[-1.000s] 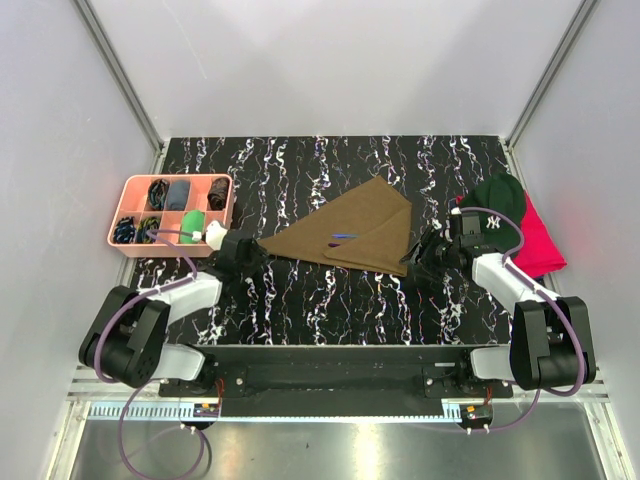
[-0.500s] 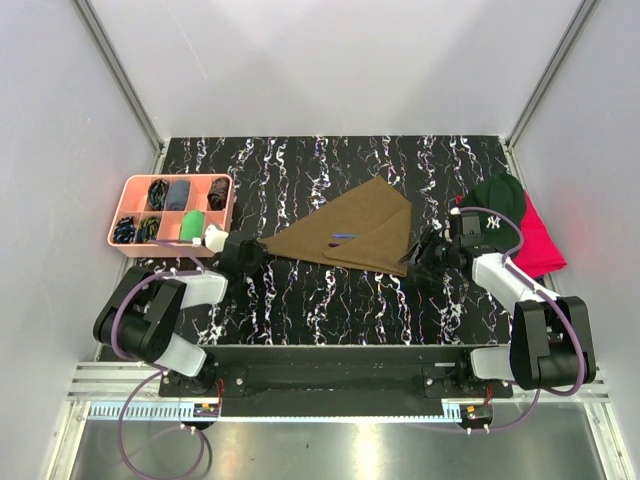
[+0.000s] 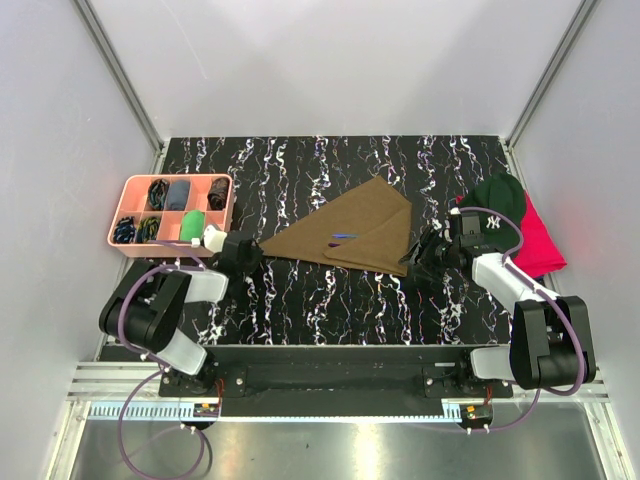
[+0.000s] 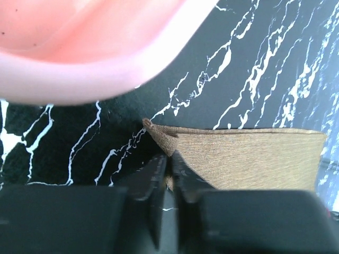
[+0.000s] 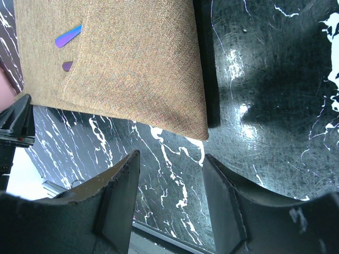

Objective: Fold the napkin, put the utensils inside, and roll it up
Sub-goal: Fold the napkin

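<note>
The olive-brown napkin [image 3: 350, 230] lies folded into a triangle on the black marble table. Slim iridescent utensil tips [image 3: 343, 237] poke out from under its top layer, and they also show in the right wrist view [image 5: 69, 35]. My left gripper [image 3: 255, 248] is shut on the napkin's pointed left corner, and the left wrist view shows the cloth [image 4: 243, 159] pinched between the nearly closed left gripper [image 4: 169, 159]. My right gripper [image 3: 412, 262] is open and empty, just off the napkin's right corner [image 5: 180, 121], and in its own view the right gripper [image 5: 169, 159] frames bare table.
A pink compartment tray [image 3: 123, 215] holding small items sits at the left, close above my left gripper, and its rim fills the top of the left wrist view [image 4: 79, 79]. A dark green cap [image 3: 497, 205] and a red cloth [image 3: 540, 250] lie at the right, behind my right arm.
My left arm's rear links have swung inward while its gripper stays at the napkin's left corner. The napkin, utensils and right arm have not visibly moved.
</note>
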You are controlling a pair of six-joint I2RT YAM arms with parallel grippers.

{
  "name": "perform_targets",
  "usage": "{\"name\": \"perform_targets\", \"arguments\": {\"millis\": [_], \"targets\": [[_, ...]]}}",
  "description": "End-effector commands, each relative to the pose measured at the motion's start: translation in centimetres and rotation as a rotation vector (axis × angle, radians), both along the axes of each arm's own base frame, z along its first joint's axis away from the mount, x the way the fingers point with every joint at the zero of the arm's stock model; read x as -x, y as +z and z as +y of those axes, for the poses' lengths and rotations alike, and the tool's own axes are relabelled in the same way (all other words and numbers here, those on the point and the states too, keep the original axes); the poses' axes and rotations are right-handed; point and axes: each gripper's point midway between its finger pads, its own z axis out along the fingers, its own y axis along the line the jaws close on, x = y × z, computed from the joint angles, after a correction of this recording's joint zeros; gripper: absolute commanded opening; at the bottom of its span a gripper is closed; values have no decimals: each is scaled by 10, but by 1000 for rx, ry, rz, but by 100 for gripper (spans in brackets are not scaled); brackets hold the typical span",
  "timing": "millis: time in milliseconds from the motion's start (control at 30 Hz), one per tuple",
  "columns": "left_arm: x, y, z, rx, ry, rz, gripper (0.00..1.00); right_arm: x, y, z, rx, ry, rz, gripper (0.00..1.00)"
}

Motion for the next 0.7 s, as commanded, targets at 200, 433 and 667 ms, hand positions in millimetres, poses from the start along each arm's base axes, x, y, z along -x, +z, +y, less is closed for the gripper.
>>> {"name": "perform_targets", "arguments": {"millis": [200, 433, 667], "targets": [[-17, 12, -12, -169, -209, -100, 0, 0, 7, 5, -13, 36, -23, 59], [-34, 79, -73, -309, -507, -350, 0, 0, 10, 5, -14, 33, -33, 59], [-21, 119, -177, -419, -809, -510, 0, 2, 11, 4, -14, 26, -39, 59]]}}
